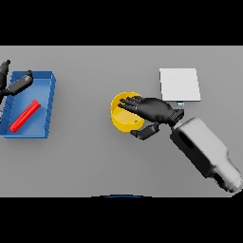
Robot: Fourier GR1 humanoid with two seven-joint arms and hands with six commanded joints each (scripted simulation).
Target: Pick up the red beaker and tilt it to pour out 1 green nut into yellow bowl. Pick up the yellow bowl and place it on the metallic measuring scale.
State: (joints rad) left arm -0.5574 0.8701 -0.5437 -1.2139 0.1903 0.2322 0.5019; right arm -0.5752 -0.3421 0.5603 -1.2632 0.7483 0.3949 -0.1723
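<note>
The yellow bowl stands near the middle of the table, with a small green nut inside near its right wall. My right hand reaches over the bowl's right rim, fingers across the top and thumb curled at the near side, not yet gripping the rim. The metallic measuring scale is a pale square plate behind and to the right of the bowl. The red beaker lies on its side in the blue tray. My left hand hovers over the tray's far left corner, fingers relaxed and apart.
The blue tray sits at the table's left side. My right forearm stretches from the lower right toward the bowl.
</note>
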